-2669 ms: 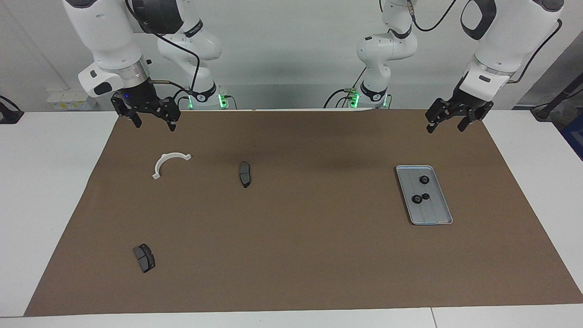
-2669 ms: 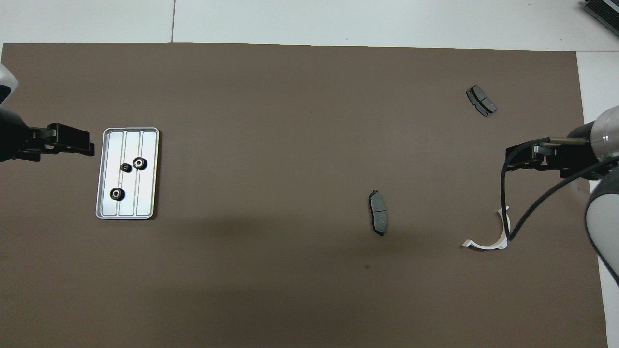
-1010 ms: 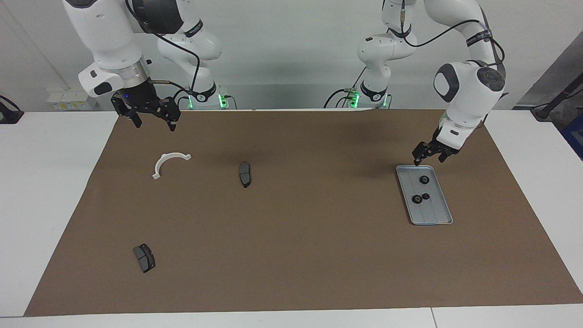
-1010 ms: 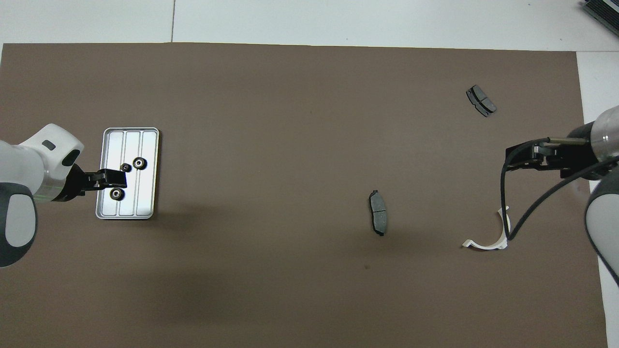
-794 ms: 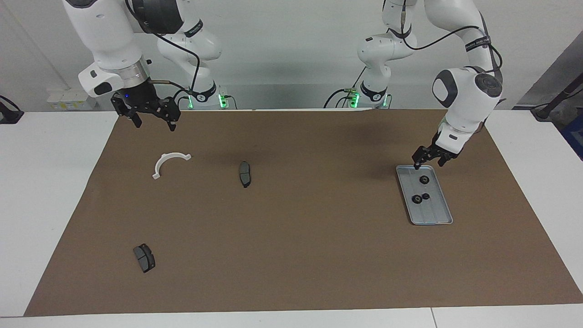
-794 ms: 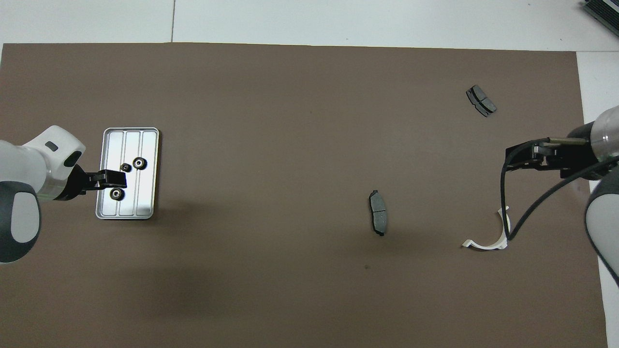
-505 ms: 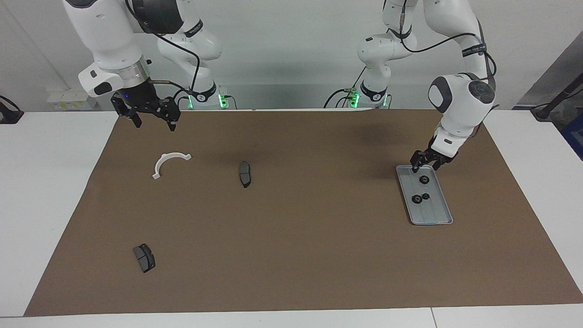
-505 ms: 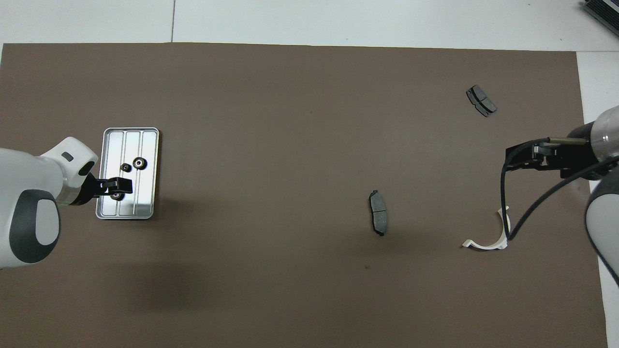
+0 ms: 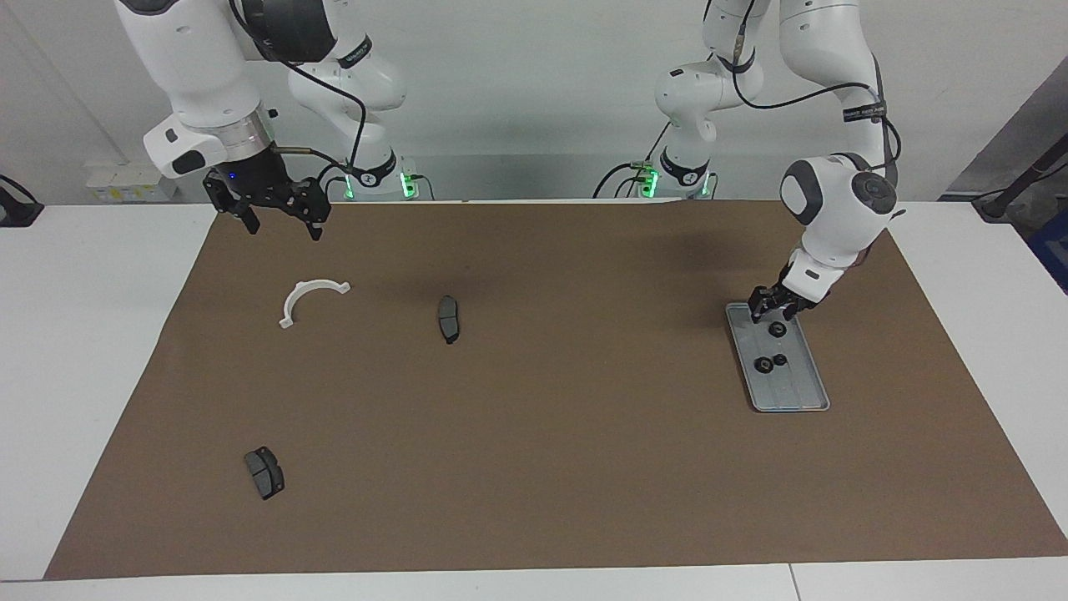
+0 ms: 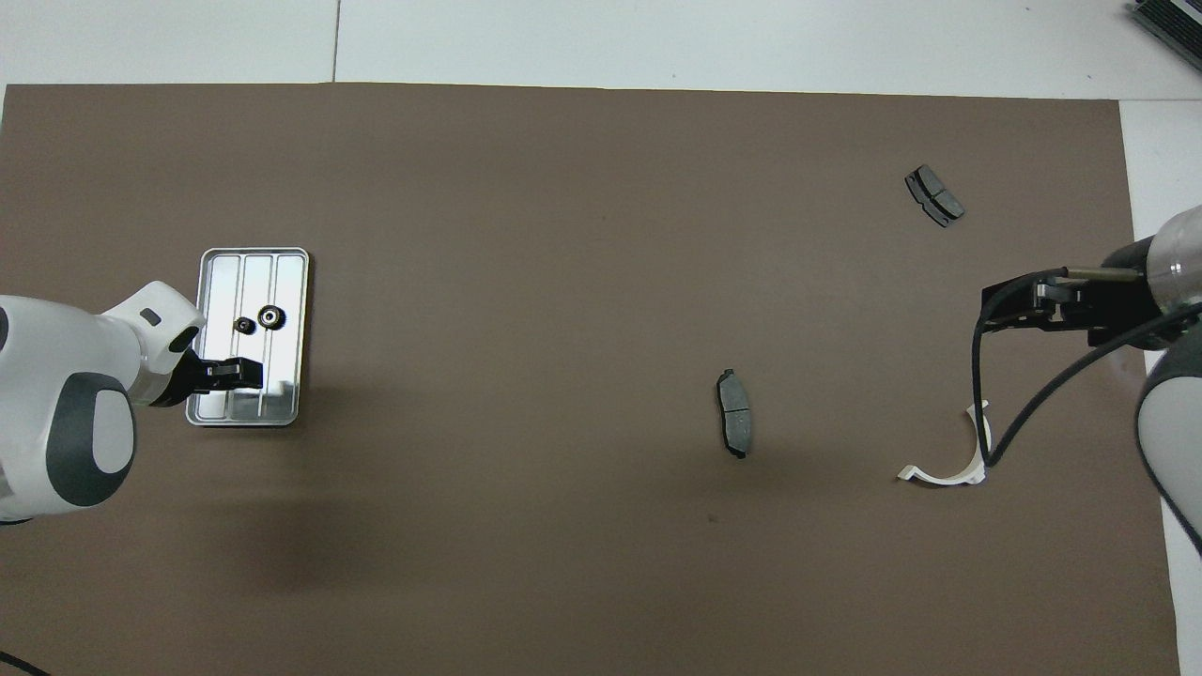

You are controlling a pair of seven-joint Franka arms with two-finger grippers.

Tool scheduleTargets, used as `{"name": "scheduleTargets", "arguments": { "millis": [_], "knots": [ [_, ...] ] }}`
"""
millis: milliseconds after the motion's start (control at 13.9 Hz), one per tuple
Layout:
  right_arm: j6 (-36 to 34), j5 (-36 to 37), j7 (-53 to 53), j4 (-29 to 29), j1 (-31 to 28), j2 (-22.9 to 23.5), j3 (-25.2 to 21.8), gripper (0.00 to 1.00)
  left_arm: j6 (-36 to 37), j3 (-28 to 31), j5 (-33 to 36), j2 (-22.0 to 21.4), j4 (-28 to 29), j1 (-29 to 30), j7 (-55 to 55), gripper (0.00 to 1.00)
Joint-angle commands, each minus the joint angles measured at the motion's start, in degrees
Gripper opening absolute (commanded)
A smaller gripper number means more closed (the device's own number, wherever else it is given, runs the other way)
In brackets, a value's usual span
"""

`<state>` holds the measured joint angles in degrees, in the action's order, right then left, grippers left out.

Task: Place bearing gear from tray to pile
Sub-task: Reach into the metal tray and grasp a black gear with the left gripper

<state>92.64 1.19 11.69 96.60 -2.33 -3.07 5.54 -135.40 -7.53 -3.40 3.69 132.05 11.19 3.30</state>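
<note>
no readable text, labels, brands, numbers or signs anywhere

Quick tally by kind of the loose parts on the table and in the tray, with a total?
Bearing gears in the tray: 3; the left gripper is over the one nearest the robots.
Dark grey brake pads on the mat: 2
White half-ring brackets: 1
Total: 6

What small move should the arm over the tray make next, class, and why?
Probably lower the left gripper onto the bearing gear nearest the robots: it hovers open just above that gear in the tray, holding nothing.
</note>
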Motion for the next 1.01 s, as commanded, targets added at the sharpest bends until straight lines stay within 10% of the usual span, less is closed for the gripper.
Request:
{"name": "scheduleTargets", "arguments": {
  "millis": [0,505,938],
  "knots": [
    [1.5,-1.5,-1.1,1.8,-0.2,-1.3,0.0,1.0,-2.3,-0.4,-0.9,0.1,1.4,1.4,1.8,0.68],
    [1.5,-1.5,-1.1,1.8,-0.2,-1.3,0.0,1.0,-5.0,-0.4,-0.9,2.2,1.5,1.5,2.3,0.52],
    [1.5,-1.5,-1.1,1.8,-0.2,-1.4,0.0,1.0,-4.5,-0.4,-0.9,3.1,-0.9,0.8,2.1,0.14]
  ]
}}
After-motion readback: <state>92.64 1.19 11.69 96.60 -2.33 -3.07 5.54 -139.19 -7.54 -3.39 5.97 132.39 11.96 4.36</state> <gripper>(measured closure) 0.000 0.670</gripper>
